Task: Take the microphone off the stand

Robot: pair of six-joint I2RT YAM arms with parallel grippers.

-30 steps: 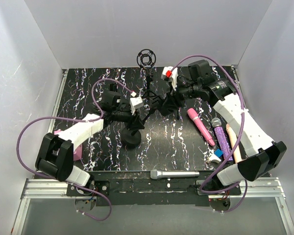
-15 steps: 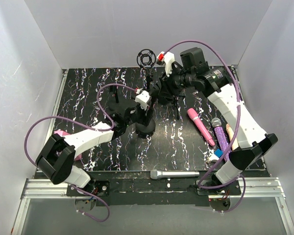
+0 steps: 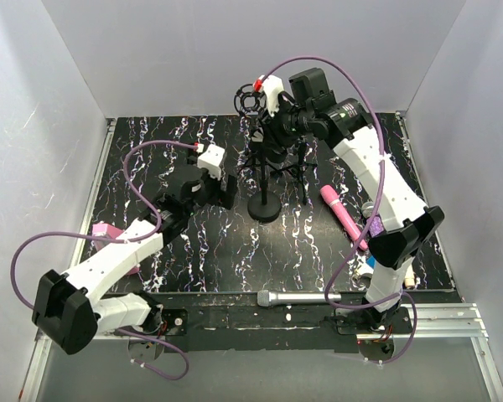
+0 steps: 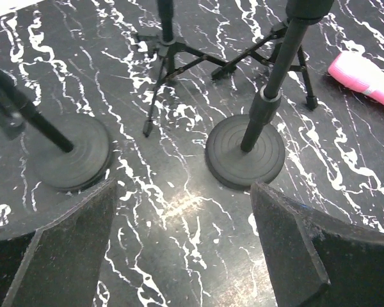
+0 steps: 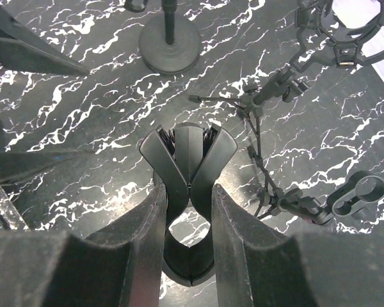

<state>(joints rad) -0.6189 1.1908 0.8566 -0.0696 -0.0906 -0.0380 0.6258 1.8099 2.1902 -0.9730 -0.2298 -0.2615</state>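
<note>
The right gripper (image 5: 187,192) is high over the far middle of the table (image 3: 302,243), its fingers narrowed onto the black clip (image 5: 187,150), which is pinched between the pads. In the top view that grip sits at the head of the stand (image 3: 267,172), whose pole runs straight down to a round base on the table's middle

The left gripper (image 4: 184,192) hangs well above the table, just left of that base, with its fingers spread wide and nothing between them. Its wrist view looks across bare table at the base, apart from both fingertips. A second round base (image 4: 67,153) lies to the left of it there, its pole leaning

The silver mic (image 3: 298,297) lies flat at the table's near edge, between the two arm bases, well apart from the stand and touched by neither gripper

A pink mic (image 3: 342,213) lies on the table right of the stand. At the far side a tripod (image 4: 169,57) stands, and a round shock mount (image 3: 250,99) shows beside the right gripper
</note>
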